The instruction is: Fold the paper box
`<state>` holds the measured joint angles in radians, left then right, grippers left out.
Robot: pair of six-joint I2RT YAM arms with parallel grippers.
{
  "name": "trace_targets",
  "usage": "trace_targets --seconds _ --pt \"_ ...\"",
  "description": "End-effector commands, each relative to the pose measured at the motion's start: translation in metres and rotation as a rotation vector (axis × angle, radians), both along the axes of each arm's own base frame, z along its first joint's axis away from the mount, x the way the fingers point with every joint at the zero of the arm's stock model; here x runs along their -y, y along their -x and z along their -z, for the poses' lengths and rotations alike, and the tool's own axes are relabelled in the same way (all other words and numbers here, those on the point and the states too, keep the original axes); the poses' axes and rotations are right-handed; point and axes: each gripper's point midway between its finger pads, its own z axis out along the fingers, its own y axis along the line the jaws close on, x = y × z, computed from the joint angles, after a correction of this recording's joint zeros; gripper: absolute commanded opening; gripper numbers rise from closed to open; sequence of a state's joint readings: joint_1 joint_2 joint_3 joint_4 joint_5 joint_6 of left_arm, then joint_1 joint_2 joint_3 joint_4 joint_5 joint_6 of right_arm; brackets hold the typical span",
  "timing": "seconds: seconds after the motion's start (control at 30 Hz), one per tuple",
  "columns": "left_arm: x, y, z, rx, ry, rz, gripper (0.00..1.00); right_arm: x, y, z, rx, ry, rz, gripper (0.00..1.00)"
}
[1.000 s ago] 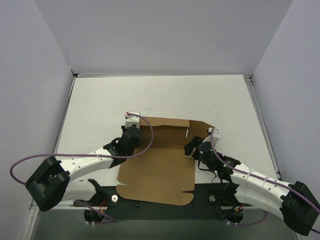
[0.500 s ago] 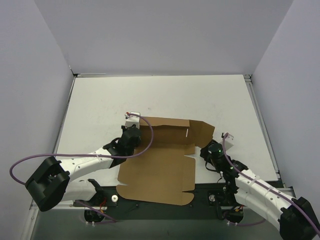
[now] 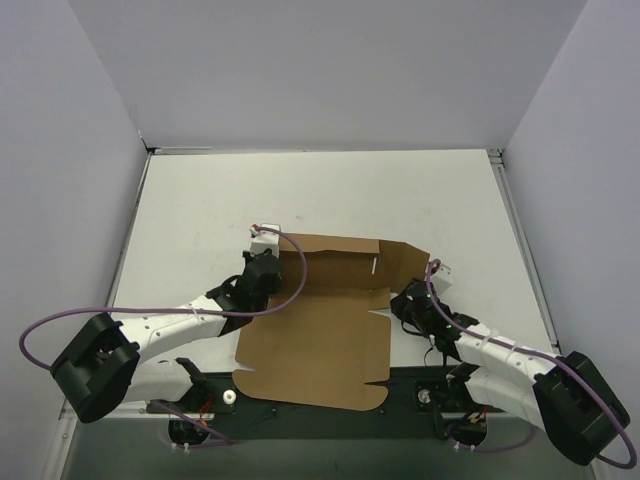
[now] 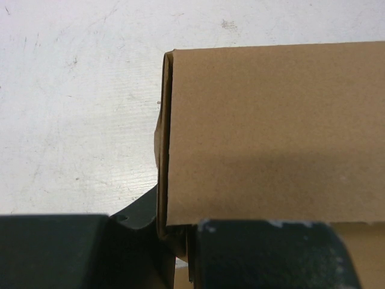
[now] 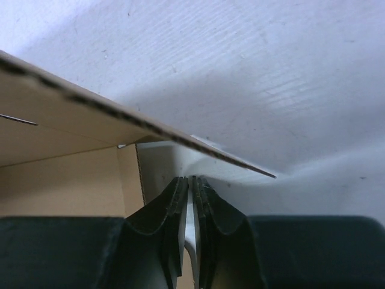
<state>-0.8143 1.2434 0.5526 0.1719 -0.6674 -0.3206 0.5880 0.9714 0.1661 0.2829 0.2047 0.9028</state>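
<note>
Brown paper box (image 3: 320, 340): left claw (image 4: 174, 235) pinches its wall; only our wrist view shows right claw (image 5: 190, 183) pressed together.

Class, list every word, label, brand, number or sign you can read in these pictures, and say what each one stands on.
None: no text, label, brand, number or sign can be read in any view.
The paper box is plain brown cardboard with no print on it.
The table is white and shows only faint scuffs.
</note>
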Motion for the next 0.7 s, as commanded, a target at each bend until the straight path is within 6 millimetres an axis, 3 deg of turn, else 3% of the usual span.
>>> trace_targets --seconds 0.0,0.1,0.27,0.4,0.67 --pt "-0.001 0.009 0.017 -0.066 -0.039 0.04 0.0 -0.025 -0.016 -0.016 0.073 -0.06 -0.061 0.12" --pt "-0.001 0.01 0.018 -0.068 -0.041 0.04 0.0 -0.037 -0.023 -0.032 0.129 -0.05 -0.09 0.11" --pt "-0.001 0.01 0.017 -0.066 -0.039 0.042 0.0 -0.063 -0.015 -0.048 0.173 -0.022 -0.168 0.11" --pt "-0.001 0.011 0.018 -0.067 -0.037 0.045 0.0 -0.068 -0.014 -0.038 0.144 -0.011 -0.185 0.11" --pt "-0.002 0.011 0.018 -0.067 -0.036 0.042 0.0 -0.064 -0.019 -0.04 0.152 0.022 -0.172 0.11"
